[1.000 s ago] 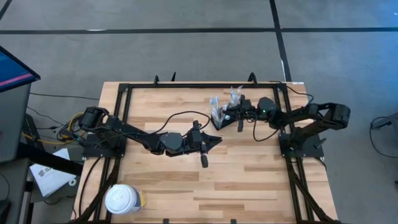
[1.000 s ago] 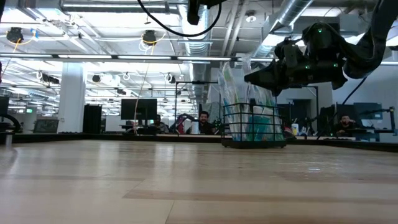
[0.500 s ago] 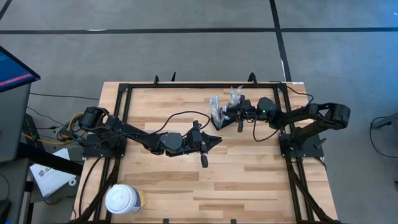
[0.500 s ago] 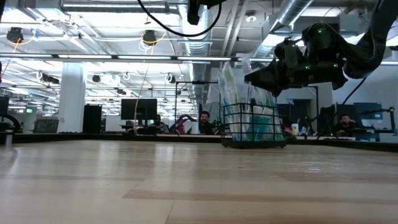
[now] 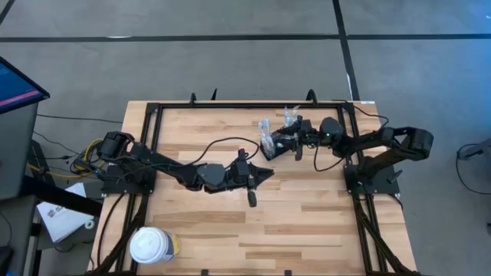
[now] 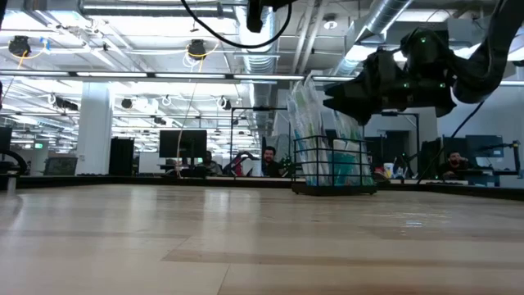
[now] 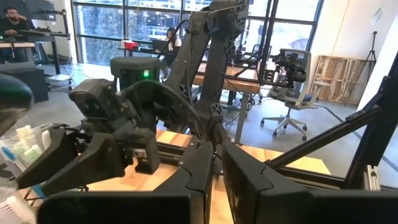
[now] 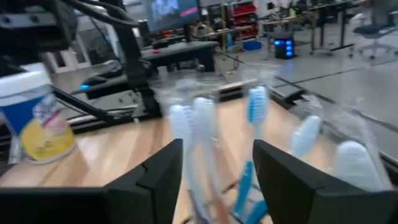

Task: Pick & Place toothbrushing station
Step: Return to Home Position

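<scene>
The toothbrushing station, a black wire-mesh caddy (image 6: 332,168) with upright toothbrushes (image 8: 199,124) and a teal tube, rests on its base near the table's far edge, just right (image 5: 270,142) of the middle. My right gripper (image 8: 217,180) hangs open above the caddy's right side (image 6: 332,100). Its fingers stand on either side of the toothbrush tops and touch nothing that I can see. My left gripper (image 5: 265,175) is shut and empty near the table's middle, to the near left of the caddy.
A white-lidded yellowish tub (image 5: 153,245) stands at the table's near left corner. A black frame rail (image 5: 253,105) runs along the far edge behind the caddy. Bare wood lies between the caddy and the near edge (image 5: 307,222).
My right gripper has opened and risen a little above the caddy. The caddy stands where it was, but its toothbrushes have shifted a little.
</scene>
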`<state>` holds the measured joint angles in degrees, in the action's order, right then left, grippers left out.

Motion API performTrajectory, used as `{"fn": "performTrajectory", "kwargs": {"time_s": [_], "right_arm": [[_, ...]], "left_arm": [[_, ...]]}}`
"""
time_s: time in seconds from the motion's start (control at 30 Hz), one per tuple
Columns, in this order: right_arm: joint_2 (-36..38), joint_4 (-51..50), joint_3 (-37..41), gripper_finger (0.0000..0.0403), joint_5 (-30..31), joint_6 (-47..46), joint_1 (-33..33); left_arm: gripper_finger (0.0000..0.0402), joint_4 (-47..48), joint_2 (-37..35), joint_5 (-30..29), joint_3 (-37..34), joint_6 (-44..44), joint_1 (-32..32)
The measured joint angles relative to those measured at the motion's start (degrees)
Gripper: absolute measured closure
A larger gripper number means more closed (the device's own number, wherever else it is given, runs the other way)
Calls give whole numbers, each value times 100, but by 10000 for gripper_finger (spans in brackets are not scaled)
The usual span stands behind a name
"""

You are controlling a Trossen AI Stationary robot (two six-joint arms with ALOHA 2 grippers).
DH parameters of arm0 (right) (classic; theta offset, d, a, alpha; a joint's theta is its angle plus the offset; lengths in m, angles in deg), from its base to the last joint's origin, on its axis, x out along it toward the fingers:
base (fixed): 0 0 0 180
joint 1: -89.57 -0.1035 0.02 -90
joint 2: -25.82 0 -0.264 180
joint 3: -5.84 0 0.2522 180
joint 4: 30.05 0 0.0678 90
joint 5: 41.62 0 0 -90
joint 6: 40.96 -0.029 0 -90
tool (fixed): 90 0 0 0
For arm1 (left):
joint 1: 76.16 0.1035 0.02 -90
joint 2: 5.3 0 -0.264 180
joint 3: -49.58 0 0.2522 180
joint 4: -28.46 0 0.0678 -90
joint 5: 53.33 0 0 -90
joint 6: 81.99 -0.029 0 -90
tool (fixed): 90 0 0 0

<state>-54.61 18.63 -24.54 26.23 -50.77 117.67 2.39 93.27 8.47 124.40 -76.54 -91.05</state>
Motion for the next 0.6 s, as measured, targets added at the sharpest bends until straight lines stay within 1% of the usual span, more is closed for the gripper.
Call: {"fn": "performTrajectory", "kwargs": {"time_s": [0.13, 0.23, 0.33, 0.47, 0.6], "right_arm": [[194, 9, 0, 206, -209, -78, 48], [477, -42, 0, 205, -236, -137, 10], [847, -176, 0, 210, -480, -251, 3], [1490, -800, 0, 223, -950, -399, 5], [2323, -1911, 0, 239, -1292, -313, 3]], "left_arm": [[371, 2, 0, 2, 1, 0, -4], [371, 7, 0, 2, 0, 0, -3], [371, 46, 0, 0, 2, 0, -14], [371, 139, 0, 0, 2, -21, -50], [371, 244, -64, 14, -24, -92, -73]]}}
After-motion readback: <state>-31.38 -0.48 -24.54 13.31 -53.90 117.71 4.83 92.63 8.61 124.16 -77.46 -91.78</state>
